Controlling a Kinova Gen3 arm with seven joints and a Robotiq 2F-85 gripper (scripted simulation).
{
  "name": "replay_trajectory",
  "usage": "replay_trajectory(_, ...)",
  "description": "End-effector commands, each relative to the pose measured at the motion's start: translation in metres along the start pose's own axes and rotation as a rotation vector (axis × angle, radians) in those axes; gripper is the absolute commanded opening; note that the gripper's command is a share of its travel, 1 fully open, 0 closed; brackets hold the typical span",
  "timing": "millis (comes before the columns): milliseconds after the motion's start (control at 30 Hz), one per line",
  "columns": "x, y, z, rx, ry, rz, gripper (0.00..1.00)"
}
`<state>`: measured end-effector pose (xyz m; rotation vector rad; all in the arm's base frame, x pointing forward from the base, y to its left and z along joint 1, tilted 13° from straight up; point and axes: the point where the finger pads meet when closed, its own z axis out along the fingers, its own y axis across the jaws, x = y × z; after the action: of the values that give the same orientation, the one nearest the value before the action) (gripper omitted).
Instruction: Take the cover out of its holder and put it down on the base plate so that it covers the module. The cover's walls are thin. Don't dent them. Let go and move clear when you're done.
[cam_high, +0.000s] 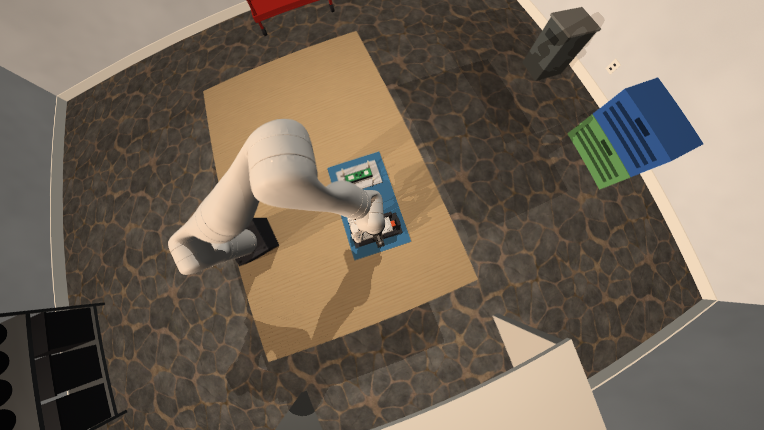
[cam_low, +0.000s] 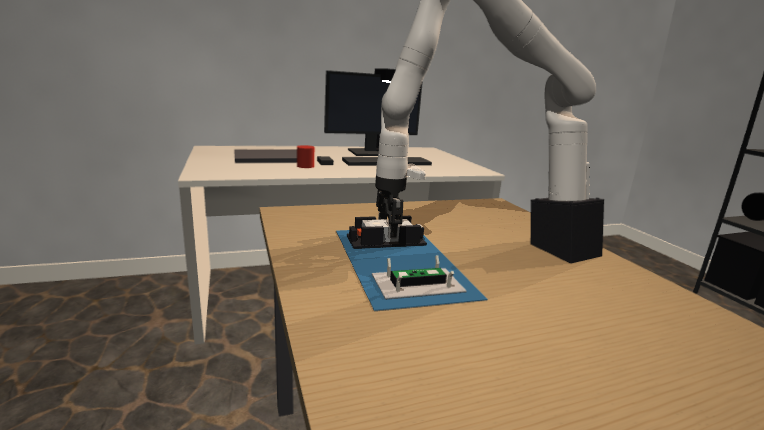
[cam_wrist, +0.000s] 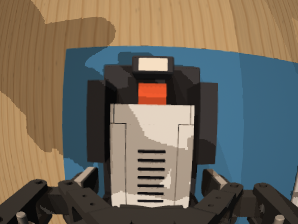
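The white cover, with a slotted vent on top, sits in its black holder on the blue mat. An orange tab shows at the holder's far end. My gripper is open and lowered over the cover, one finger on each long side, with a gap to each wall. In the side view the gripper reaches down into the holder. The green module lies on the grey base plate at the mat's near end, uncovered. It also shows in the overhead view.
Thin upright posts stand at the base plate's corners. The arm's black pedestal is at the table's right. A second desk with a monitor and a red cylinder stands behind. A black shelf is at the far right.
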<state>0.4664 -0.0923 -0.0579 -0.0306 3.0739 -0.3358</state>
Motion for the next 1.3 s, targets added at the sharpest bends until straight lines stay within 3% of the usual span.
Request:
replay_trajectory(0, -0.0007, 0.0000, -0.0007, 0.000, -0.002, 0.000, 0.70)
replay_trajectory(1067, -0.0007, 0.0000, -0.0007, 0.000, -0.002, 0.000, 0.70)
replay_trajectory(1100, -0.0007, 0.0000, -0.0007, 0.000, -0.002, 0.000, 0.00)
replay_trajectory(1267, -0.0007, 0.0000, -0.0007, 0.000, -0.002, 0.000, 0.00)
